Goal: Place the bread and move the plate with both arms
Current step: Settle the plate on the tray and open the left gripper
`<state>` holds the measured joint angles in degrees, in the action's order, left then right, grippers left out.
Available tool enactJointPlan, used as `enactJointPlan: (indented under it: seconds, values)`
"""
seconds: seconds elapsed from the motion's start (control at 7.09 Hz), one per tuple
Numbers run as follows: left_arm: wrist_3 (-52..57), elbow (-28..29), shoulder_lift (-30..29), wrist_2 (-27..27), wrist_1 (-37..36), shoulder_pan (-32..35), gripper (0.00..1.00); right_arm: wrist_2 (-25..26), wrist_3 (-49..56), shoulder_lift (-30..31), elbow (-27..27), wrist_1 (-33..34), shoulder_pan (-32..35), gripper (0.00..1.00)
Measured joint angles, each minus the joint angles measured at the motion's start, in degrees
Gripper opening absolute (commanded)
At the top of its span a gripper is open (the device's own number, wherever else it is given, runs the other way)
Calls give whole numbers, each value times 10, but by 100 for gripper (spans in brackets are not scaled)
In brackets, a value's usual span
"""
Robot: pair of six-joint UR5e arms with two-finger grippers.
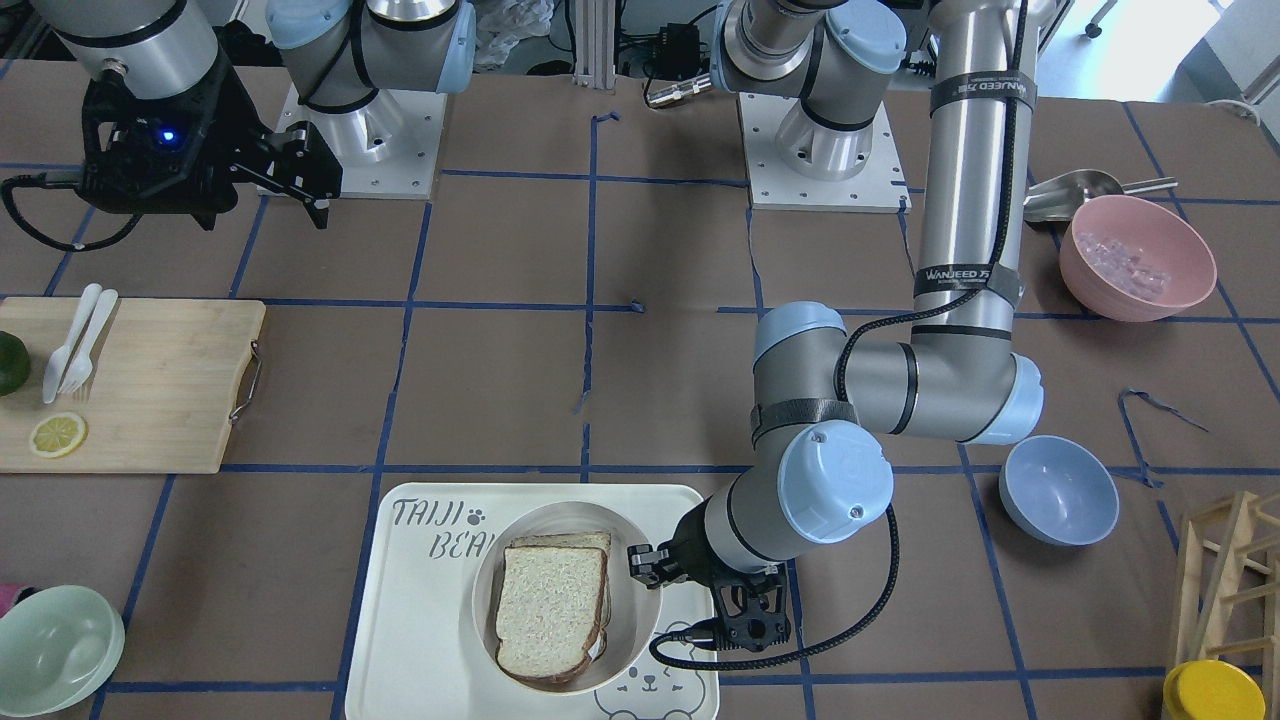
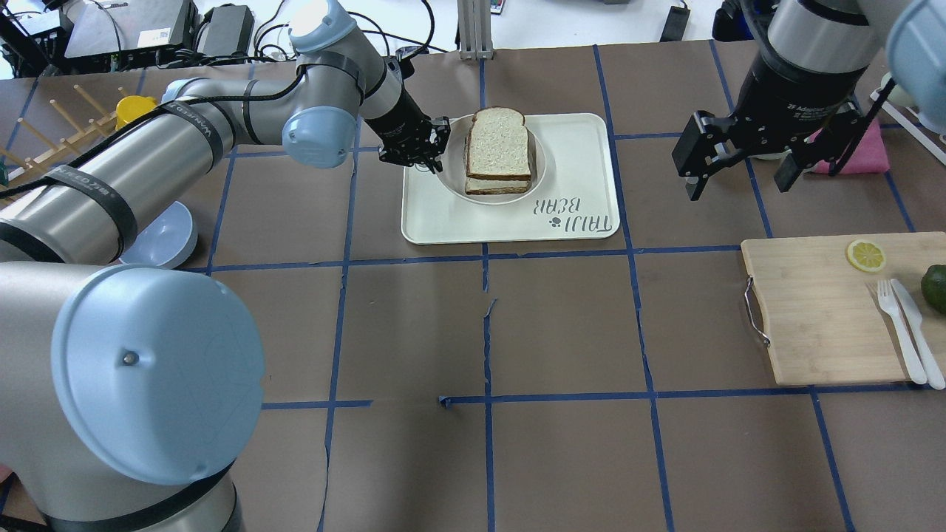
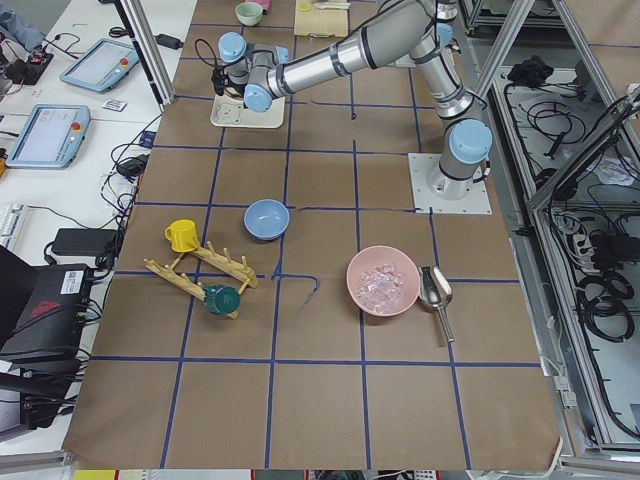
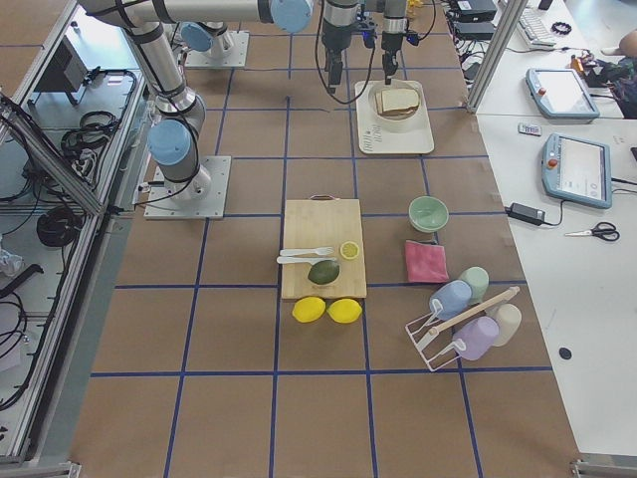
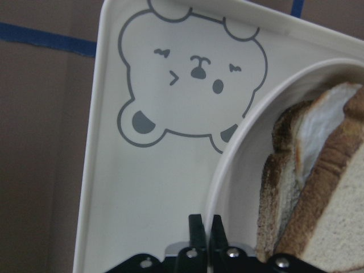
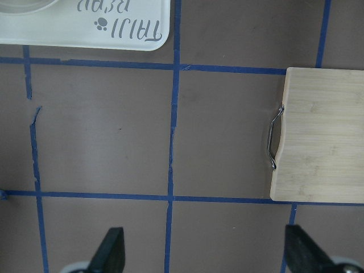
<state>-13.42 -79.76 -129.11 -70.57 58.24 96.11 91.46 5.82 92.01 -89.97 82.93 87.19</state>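
Two slices lie stacked on the round cream plate [image 1: 560, 516] [image 2: 540, 158], which sits on the bear-printed tray [image 1: 420, 620] [image 2: 576, 170]. The bread [image 1: 550, 612] [image 2: 499, 142], dark-crusted with a rounded top, is the upper slice. My left gripper [image 1: 641, 566] [image 2: 431, 161] [image 5: 205, 225] is shut on the plate's rim [image 5: 227, 170] on the robot's left side of the dish. My right gripper [image 1: 292, 176] [image 2: 739, 167] [image 6: 207, 253] hangs open above bare table to the robot's right of the tray, holding nothing.
A wooden cutting board [image 1: 150, 380] [image 2: 813, 310] with a lemon slice, white fork and knife lies on the robot's right. A blue bowl [image 1: 1058, 490] and a pink bowl [image 1: 1137, 257] stand on the robot's left. A green bowl [image 1: 55, 650] sits near the front corner.
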Motion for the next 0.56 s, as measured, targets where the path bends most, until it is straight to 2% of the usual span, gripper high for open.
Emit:
enactJointPlan:
  seconds: [0.56]
  values:
    - [-5,-2,-6,3,-7,0,0,0,2,-1,0,0,0,100]
